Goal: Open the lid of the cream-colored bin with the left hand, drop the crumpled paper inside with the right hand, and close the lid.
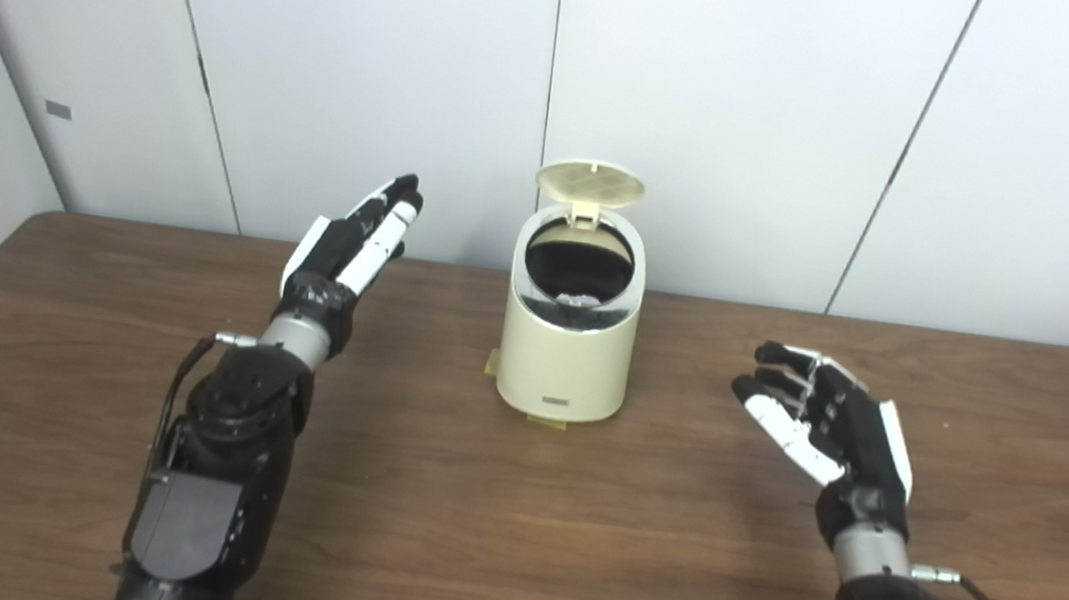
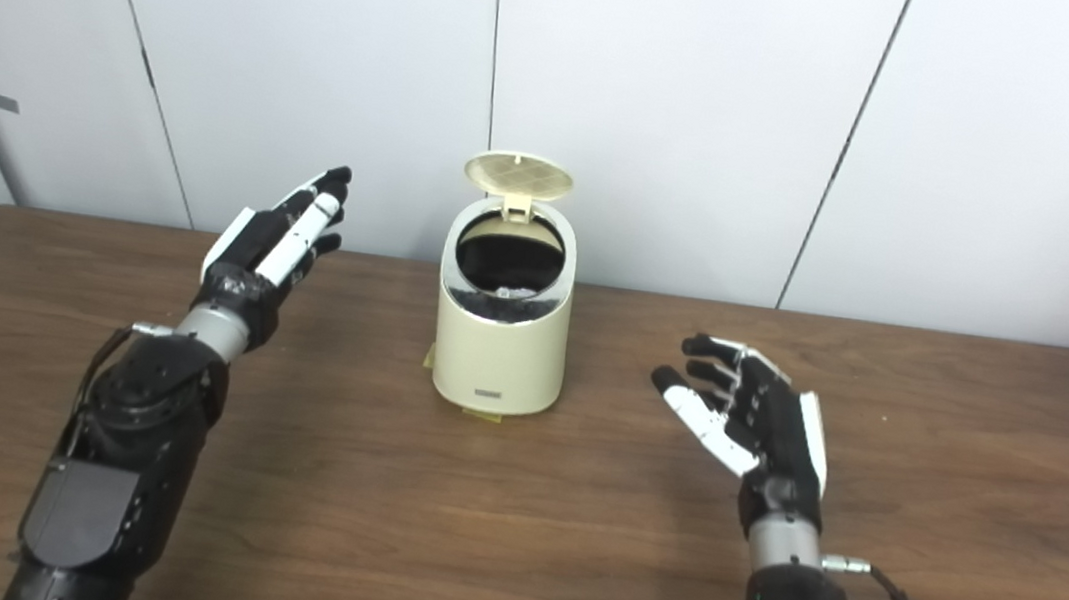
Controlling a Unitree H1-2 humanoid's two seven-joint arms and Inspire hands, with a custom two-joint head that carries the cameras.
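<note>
The cream-colored bin (image 1: 568, 354) stands at the middle of the table, near the wall. Its round lid (image 1: 590, 183) is tipped up and back on its hinge, leaving the dark mouth uncovered. A bit of crumpled paper (image 1: 578, 299) shows low inside the bin. My left hand (image 1: 355, 237) is raised to the left of the bin, fingers stretched out, holding nothing. My right hand (image 1: 823, 415) hovers to the right of the bin, palm toward it, fingers half curled and empty.
The brown wooden table (image 1: 507, 539) runs to a white panelled wall (image 1: 737, 112) right behind the bin. Small yellow tape pieces (image 1: 491, 364) stick out from under the bin's base.
</note>
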